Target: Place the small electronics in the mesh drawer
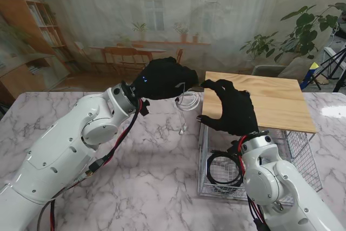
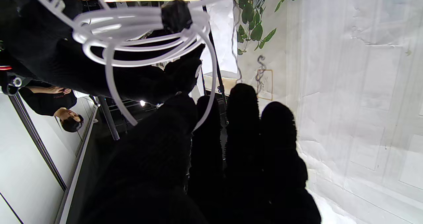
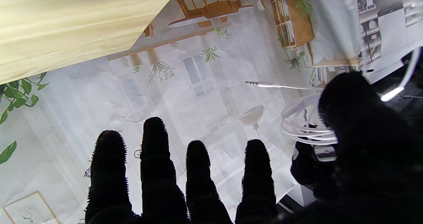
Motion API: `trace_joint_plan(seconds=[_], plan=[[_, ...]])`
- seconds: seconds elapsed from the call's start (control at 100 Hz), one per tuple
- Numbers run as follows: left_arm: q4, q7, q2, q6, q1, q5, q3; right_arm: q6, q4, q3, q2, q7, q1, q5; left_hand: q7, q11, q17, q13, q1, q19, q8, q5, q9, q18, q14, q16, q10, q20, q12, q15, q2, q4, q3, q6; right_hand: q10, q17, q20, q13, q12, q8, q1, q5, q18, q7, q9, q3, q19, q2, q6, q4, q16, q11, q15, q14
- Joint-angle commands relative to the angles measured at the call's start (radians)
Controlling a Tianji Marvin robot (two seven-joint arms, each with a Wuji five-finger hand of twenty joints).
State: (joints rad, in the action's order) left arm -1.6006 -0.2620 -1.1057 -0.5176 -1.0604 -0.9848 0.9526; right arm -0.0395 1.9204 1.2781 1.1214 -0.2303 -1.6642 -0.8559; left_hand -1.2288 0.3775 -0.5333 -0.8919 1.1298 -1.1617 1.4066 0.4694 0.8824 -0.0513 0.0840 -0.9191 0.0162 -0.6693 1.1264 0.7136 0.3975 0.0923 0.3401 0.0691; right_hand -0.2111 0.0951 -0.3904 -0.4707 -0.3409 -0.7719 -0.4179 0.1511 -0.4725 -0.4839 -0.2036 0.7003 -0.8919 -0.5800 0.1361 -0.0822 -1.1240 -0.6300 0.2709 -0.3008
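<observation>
Earphones (image 1: 186, 103), coiled white, hang pinched in my left hand (image 1: 162, 78) beside the mesh drawer (image 1: 303, 155), raised to clear its rim. My right hand (image 1: 230, 106) hovers spread and seemingly empty, perhaps awaiting a handover.

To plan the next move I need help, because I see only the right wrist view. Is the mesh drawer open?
Observer: Yes. In the stand view the mesh drawer is pulled out toward the robot from under the wooden top.
Operator: Is something inside it?
Observer: A coiled black cable lies in its left part.
Operator: Where are the white earphones compared with the drawer?
Observer: The left hand holds the white earphones in the air, just left of the drawer.
</observation>
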Motion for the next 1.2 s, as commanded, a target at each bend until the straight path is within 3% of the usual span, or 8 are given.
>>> trace_joint_plan(seconds=[0.0,0.19,0.74,0.86,0.91,0.94,1.13,1.19], plan=[[-0.001,0.02,-0.009,0.009,0.011,0.006,-0.007,0.004,0.003,-0.005,0.006,-0.013,-0.011,-0.004,-0.035,0.019,-0.011,-0.011,0.009,-0.007,0.028,0.02,-0.005,0.069,0.051,-0.015,-0.011,-0.024,0.018,0.03,0.0,-0.007,0.037,-0.013,0.014,-0.011,0.014,-0.006,-0.008,0.009,-0.03,-0.05,-0.024,-0.023,0.038,0.02,-0.007,-0.02,0.041,-0.01,-0.023,-0.018,-0.048,0.01],[0.022,0.029,-0.011,0.032,0.031,0.017,-0.03,0.023,0.008,-0.003,0.008,-0.04,-0.039,-0.003,-0.035,0.02,-0.009,-0.011,0.009,-0.007,0.029,0.02,-0.006,0.066,0.051,-0.015,-0.009,-0.025,0.018,0.03,0.0,-0.007,0.038,-0.013,0.016,-0.017,0.02,-0.006,-0.008,0.043,-0.02,-0.043,-0.022,-0.062,0.031,0.066,-0.005,-0.016,0.053,-0.017,-0.022,-0.02,-0.048,0.012],[0.027,0.046,-0.016,0.046,0.049,0.036,-0.06,0.026,-0.007,-0.045,0.006,-0.044,-0.021,-0.022,-0.035,0.023,-0.011,-0.011,0.007,-0.006,0.029,0.02,-0.007,0.066,0.049,-0.015,-0.007,-0.027,0.015,0.029,0.001,-0.006,0.04,-0.013,0.018,-0.059,0.029,0.022,-0.006,0.057,-0.046,0.064,-0.034,-0.178,0.035,0.172,0.028,0.009,0.241,-0.024,-0.018,0.002,-0.057,0.011],[0.017,0.051,-0.016,0.042,0.043,0.042,-0.06,0.007,-0.016,-0.057,0.008,-0.05,-0.005,-0.024,-0.035,0.023,-0.01,-0.01,0.008,-0.006,0.029,0.02,-0.007,0.065,0.05,-0.015,-0.008,-0.026,0.015,0.028,0.001,-0.006,0.041,-0.013,0.02,-0.063,0.02,0.027,-0.013,0.011,-0.07,0.136,-0.031,-0.308,0.034,0.179,0.029,0.066,0.288,-0.03,-0.014,-0.005,-0.057,0.017],[0.008,0.048,-0.016,0.035,0.036,0.04,-0.057,0.002,-0.02,-0.062,0.01,-0.057,0.002,-0.017,-0.035,0.023,-0.01,-0.01,0.008,-0.006,0.029,0.02,-0.006,0.064,0.05,-0.015,-0.009,-0.026,0.014,0.028,0.001,-0.006,0.041,-0.013,0.026,-0.065,0.015,0.029,-0.018,0.065,-0.14,0.17,-0.024,-0.451,0.028,0.102,0.032,0.106,0.34,-0.134,-0.011,-0.015,-0.058,0.025],[0.002,0.048,-0.015,0.031,0.031,0.037,-0.055,0.0,-0.023,-0.065,0.012,-0.063,0.005,-0.014,-0.035,0.023,-0.01,-0.011,0.008,-0.006,0.029,0.02,-0.006,0.064,0.05,-0.015,-0.01,-0.026,0.014,0.028,0.002,-0.006,0.04,-0.013,0.03,-0.066,0.013,0.03,-0.022,0.077,-0.183,0.199,-0.023,-0.526,0.018,0.051,0.034,0.141,0.377,-0.157,-0.01,-0.023,-0.058,0.026],[-0.006,0.051,-0.015,0.017,0.024,0.042,-0.053,0.021,-0.034,-0.066,0.018,-0.107,0.006,-0.007,-0.034,0.018,-0.005,-0.004,0.008,-0.003,0.03,0.02,-0.006,0.06,0.066,-0.013,-0.008,-0.026,0.01,0.022,-0.001,-0.011,0.036,-0.015,0.055,-0.071,0.02,0.007,-0.077,0.028,-0.259,0.442,-0.01,-0.609,-0.091,-0.027,0.041,0.273,0.366,-0.142,-0.009,-0.099,-0.051,0.053],[-0.002,0.05,-0.016,0.016,0.024,0.042,-0.057,0.028,-0.032,-0.063,0.018,-0.105,0.003,0.0,-0.023,0.005,-0.005,-0.015,0.017,0.004,0.031,0.013,-0.008,0.06,0.031,0.001,-0.01,-0.022,0.0,0.002,-0.01,-0.023,0.01,-0.019,0.083,-0.07,0.022,-0.018,-0.105,0.016,-0.278,0.471,-0.008,-0.621,-0.168,-0.015,0.043,0.277,0.332,-0.139,-0.011,-0.13,-0.044,0.06]])
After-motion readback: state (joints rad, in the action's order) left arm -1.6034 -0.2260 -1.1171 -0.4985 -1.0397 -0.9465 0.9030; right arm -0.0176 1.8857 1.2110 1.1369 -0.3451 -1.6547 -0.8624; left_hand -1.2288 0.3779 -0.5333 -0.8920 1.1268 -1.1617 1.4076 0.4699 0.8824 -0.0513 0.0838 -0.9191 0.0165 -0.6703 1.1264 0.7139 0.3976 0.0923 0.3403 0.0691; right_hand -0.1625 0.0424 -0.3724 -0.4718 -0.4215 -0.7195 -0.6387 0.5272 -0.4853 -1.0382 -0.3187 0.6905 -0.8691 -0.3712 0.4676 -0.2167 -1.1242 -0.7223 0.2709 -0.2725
